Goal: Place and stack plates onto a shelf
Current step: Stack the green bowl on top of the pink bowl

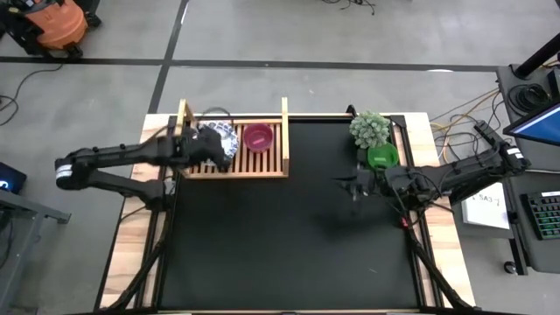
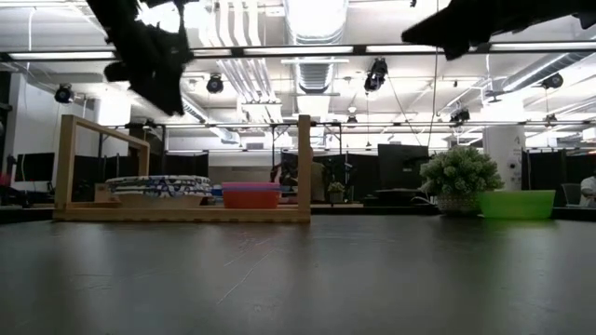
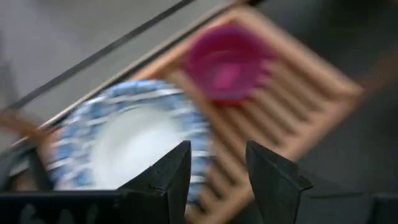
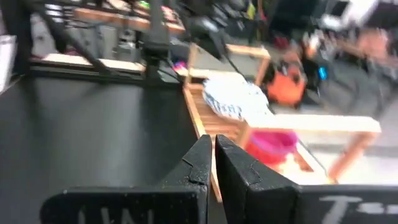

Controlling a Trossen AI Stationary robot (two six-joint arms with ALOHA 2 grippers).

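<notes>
Hovering above the shelf (image 1: pixel 234 163), the left end effector (image 1: pixel 220 156) has its fingers parted with nothing between them, as its own wrist view makes plain: the two dark fingers (image 3: pixel 171 177) stand apart, and directly beneath them lie the plates (image 3: pixel 127 143), blue-rimmed and white-centred, on the wooden slats. From overhead the plates (image 1: pixel 219 137) are half hidden by that arm, so their number cannot be counted there; the low view shows them as a shallow stack (image 2: pixel 158 189) resting flat on the shelf (image 2: pixel 186 212), with the left end effector (image 2: pixel 149 70) well above it and clear of it. Just beyond the plates, on the same shelf, sits a pink bowl (image 1: pixel 258 136), which the low view shows beside the stack. The right end effector (image 1: pixel 357 184) hangs over the bare black surface (image 1: pixel 289 245), well apart from the shelf; its wrist view shows the fingers (image 4: pixel 202 165) pressed together on nothing. Near it stand a green bowl (image 1: pixel 382 157) and a small potted plant (image 1: pixel 370 129), both seen side by side in the low view.
</notes>
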